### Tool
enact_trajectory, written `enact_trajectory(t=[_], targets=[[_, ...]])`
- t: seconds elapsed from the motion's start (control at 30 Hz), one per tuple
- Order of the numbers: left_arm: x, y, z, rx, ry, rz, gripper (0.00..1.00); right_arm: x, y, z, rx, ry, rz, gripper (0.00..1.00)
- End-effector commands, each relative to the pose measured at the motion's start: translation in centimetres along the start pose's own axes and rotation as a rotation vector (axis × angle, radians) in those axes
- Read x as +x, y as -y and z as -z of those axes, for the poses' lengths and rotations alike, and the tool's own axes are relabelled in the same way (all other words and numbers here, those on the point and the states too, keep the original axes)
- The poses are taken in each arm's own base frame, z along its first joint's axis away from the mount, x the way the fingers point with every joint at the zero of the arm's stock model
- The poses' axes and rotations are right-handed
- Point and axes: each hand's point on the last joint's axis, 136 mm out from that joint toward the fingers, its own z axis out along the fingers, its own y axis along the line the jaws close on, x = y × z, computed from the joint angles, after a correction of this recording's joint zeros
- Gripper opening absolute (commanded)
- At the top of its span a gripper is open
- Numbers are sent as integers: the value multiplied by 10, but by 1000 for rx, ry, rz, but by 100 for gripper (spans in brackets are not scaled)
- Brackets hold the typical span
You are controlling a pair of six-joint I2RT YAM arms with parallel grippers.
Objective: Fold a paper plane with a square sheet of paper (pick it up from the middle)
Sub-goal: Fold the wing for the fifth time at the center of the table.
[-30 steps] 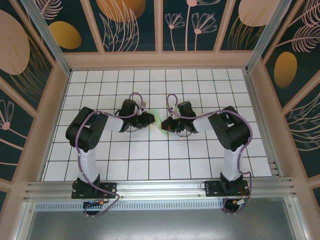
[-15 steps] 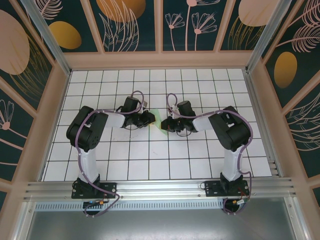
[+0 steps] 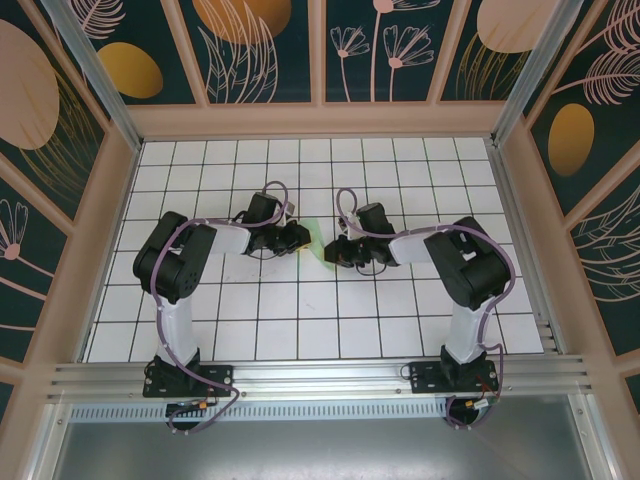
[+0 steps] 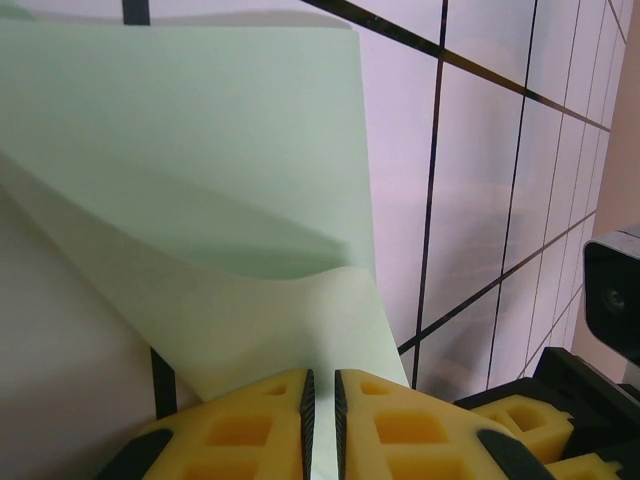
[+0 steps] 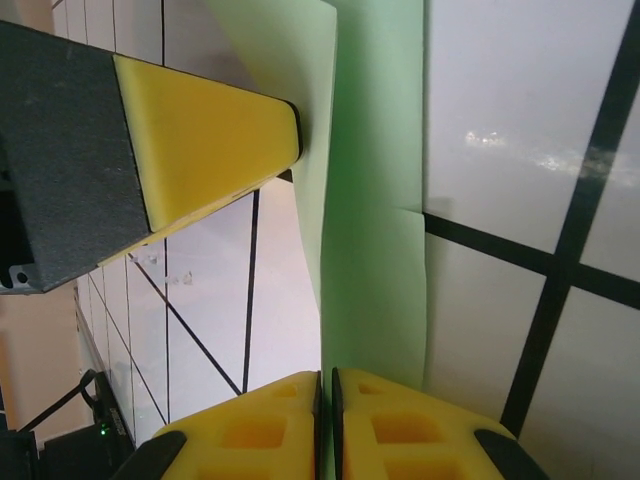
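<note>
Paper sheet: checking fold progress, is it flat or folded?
Folded over, uncreased: the paper sheet curls up off the table, pinched in the left tool.

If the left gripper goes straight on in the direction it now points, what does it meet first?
The green paper: the left gripper is shut on its edge, and the sheet curls up just ahead of the fingers. Beyond it probably comes the right gripper, though depth is unclear.

Mint-green paper (image 5: 375, 250) pinched in right jaws, white tiled table (image 5: 500, 100)
</note>
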Motion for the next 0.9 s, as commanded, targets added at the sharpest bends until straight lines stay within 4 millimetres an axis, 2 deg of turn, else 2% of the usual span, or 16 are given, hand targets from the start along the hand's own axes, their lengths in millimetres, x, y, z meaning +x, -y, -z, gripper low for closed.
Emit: enact_trajectory(t=[0.0,0.1,0.33,0.6,0.87], targets=[[11,-60,-11,-191,-5,46,18,14,4,2,17,-38,-19,11],[11,-60,-11,-191,-5,49,18,17,9,-1,25,-50,-30,5],[11,-60,-11,-192,-4,51,18,21,24,-9,68,-81,-48,4],[12,-62,-11,-202,-5,57,18,14,3,4,40,-54,-10,11],[12,-63,-11,-204,-4,56,17,27,8,9,49,-74,-30,13]])
